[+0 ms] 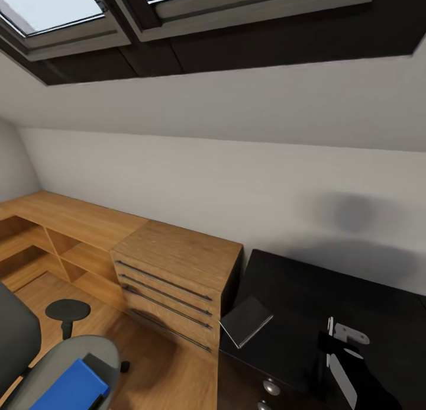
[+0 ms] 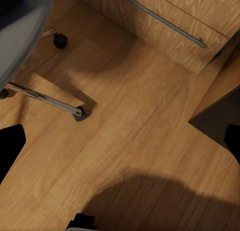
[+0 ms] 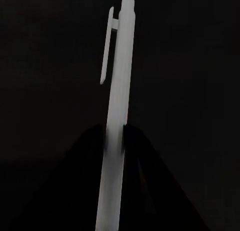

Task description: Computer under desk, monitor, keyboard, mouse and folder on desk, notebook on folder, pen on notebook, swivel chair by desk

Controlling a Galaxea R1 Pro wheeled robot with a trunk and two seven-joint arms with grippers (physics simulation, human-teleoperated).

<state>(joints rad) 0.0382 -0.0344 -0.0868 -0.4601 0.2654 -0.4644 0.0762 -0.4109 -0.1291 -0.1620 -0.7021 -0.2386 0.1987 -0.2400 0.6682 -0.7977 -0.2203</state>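
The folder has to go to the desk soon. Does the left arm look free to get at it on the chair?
Probably yes: the folder lies uncovered on the chair seat at the robot's left, and the left wrist view shows bare floor beside the chair.

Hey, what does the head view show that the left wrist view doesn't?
Head view alone: the black desk with the grey notebook at its corner, the right gripper holding the pale pen, and skylights. Left wrist view alone: the chair's chrome base leg. Both: wooden cabinet, wood floor, grey chair seat with the blue folder.
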